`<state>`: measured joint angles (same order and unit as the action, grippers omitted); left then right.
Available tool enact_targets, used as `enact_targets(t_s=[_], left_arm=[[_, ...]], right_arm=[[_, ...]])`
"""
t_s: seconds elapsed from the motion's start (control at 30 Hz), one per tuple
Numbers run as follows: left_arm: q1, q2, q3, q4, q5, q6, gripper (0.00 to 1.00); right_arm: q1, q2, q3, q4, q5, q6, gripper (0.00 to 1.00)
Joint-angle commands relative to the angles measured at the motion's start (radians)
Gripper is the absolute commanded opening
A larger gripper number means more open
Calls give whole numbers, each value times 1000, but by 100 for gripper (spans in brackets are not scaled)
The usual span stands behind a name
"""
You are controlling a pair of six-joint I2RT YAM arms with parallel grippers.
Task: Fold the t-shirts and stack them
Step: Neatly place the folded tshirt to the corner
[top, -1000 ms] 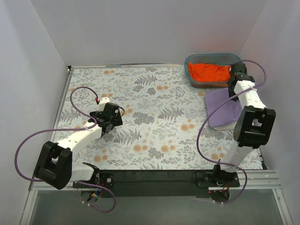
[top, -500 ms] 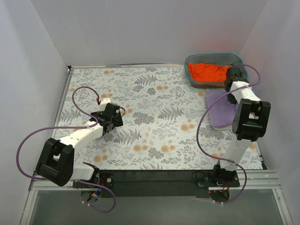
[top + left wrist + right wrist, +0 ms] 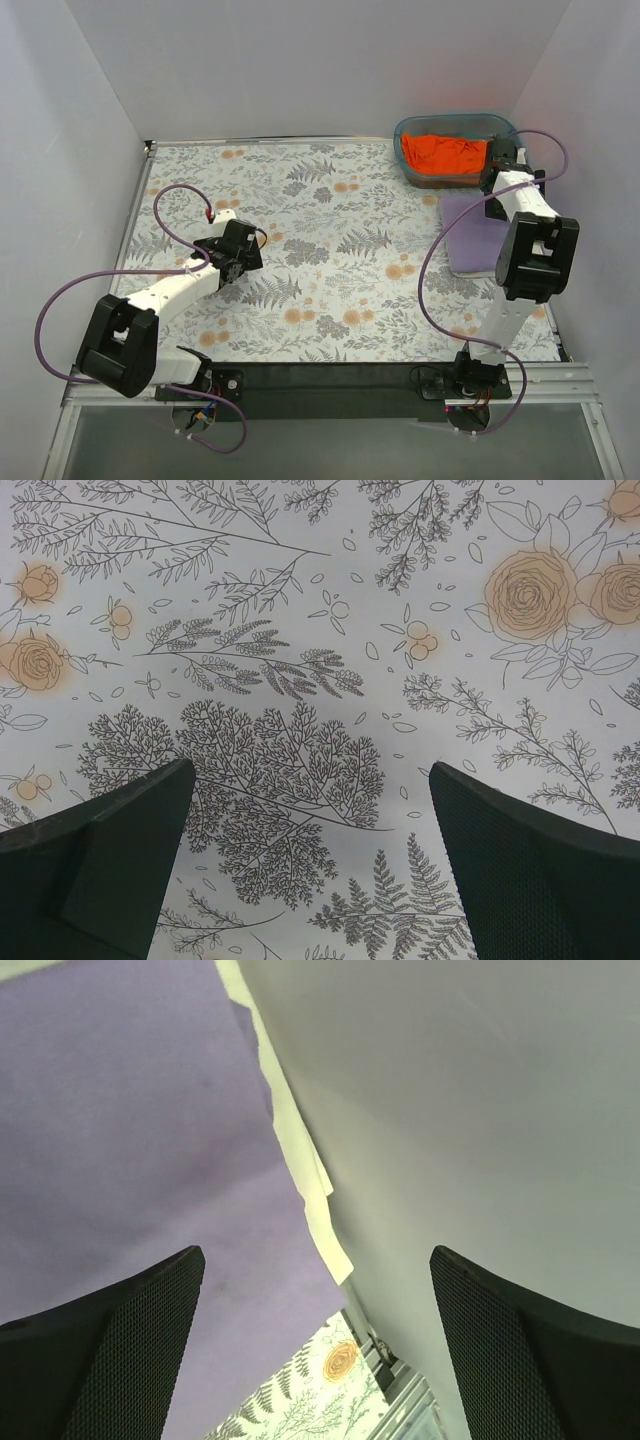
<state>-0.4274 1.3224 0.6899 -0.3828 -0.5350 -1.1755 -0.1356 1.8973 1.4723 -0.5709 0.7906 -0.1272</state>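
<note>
purple tee (image 3: 468, 235) folded on top of cream tee (image 3: 300, 1175) at 3 o'clock, stack looks started | right gripper (image 3: 315, 1260) above it, fingers apart, empty | left gripper (image 3: 310, 770) wide apart, idle at 9 | orange tee (image 3: 445, 153) next, in basket (image 3: 404, 131) at 1

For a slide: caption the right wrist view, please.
Open right gripper over the folded lavender t-shirt, a cream t-shirt showing at its edge.

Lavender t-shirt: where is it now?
In the top view, the lavender t-shirt lies folded on the right, just in front of the teal basket holding the orange t-shirt.
</note>
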Motion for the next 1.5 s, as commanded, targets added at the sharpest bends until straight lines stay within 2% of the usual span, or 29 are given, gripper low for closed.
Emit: enact_targets(t_s=[0.0, 0.17, 0.23, 0.3, 0.47, 0.63, 0.77, 0.9, 1.03, 1.23, 1.47], left_arm=[[1, -29, 31, -4, -11, -21, 98], [1, -71, 77, -85, -23, -62, 98], [1, -103, 109, -113, -33, -88, 98], [1, -144, 131, -148, -39, -107, 98], [1, -281, 163, -192, -82, -153, 98], [1, -449, 154, -188, -140, -151, 98], [1, -628, 119, -148, -132, -92, 98], [-1, -753, 85, -128, -140, -59, 98], [-1, -836, 28, -122, -184, -94, 98], [-1, -893, -56, -137, -224, -182, 98], [-1, -882, -63, -114, -253, -174, 98]], right_arm=[[-2, -131, 63, -46, -14, 104, 84], [-4, -330, 23, -96, -178, 196, 86], [-4, -400, 7, -103, -241, 228, 95], [-2, -506, -16, -103, -280, 253, 98], [5, -734, -85, -101, -430, 302, 98], [96, -953, -196, -103, -401, 275, 98], [166, -1144, -319, -95, -379, 270, 98], [182, -1342, -460, -35, -436, 230, 98], [182, -1556, -575, 49, -513, 181, 98], [251, -1535, -604, 72, -533, 83, 98], [286, -1546, -633, 85, -513, 93, 98]])
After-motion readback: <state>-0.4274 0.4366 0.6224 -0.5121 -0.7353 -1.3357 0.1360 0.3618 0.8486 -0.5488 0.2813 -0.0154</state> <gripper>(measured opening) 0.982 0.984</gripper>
